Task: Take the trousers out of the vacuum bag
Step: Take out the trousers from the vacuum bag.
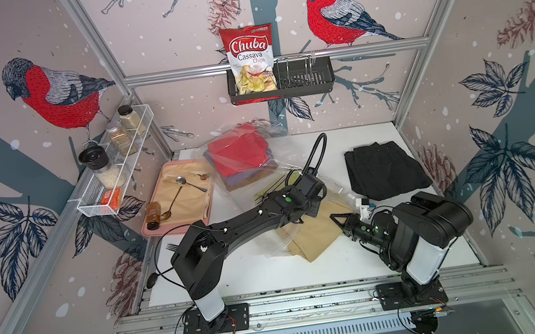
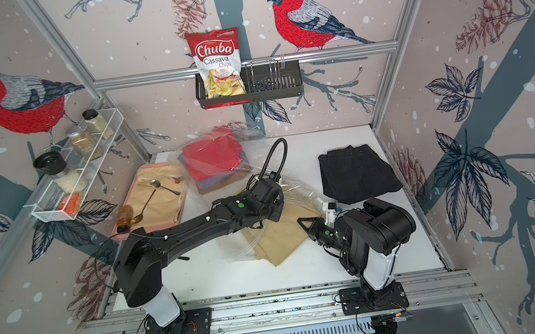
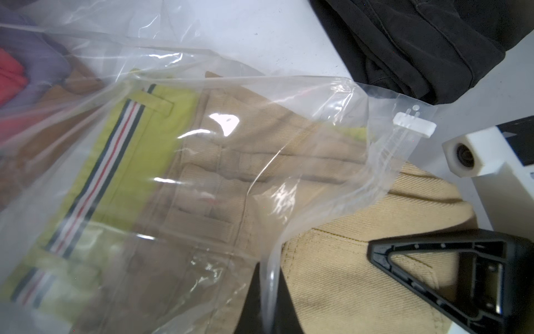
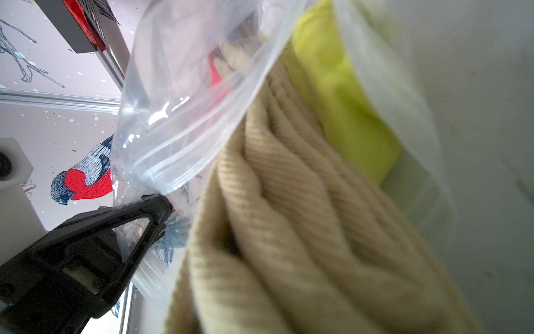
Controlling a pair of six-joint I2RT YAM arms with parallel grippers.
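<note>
Tan trousers (image 4: 289, 231) are filling the right wrist view in bunched folds, and the right gripper (image 4: 173, 205) is pinching them at their edge. One black finger is showing against the cloth, while the other is hiding behind it. In both top views these trousers are lying just toward 6 o'clock from the middle of the white table (image 1: 272, 271), partly out of the open mouth of the vacuum bag (image 1: 284, 159). The right gripper is sitting at their 3 o'clock side and pointing toward 9 o'clock. The left gripper (image 3: 264, 306) is gripping the clear film at the bag's mouth, fingers pressed together on it, above the tan cloth. Inside the bag, yellow trousers (image 3: 130, 162) are lying beside the tan pair. Red trousers (image 1: 239, 150) are topping a stack over purple trousers (image 1: 243, 179) at 11 o'clock of the table. Black trousers (image 1: 384, 170) are lying outside the bag at 2 o'clock.
</note>
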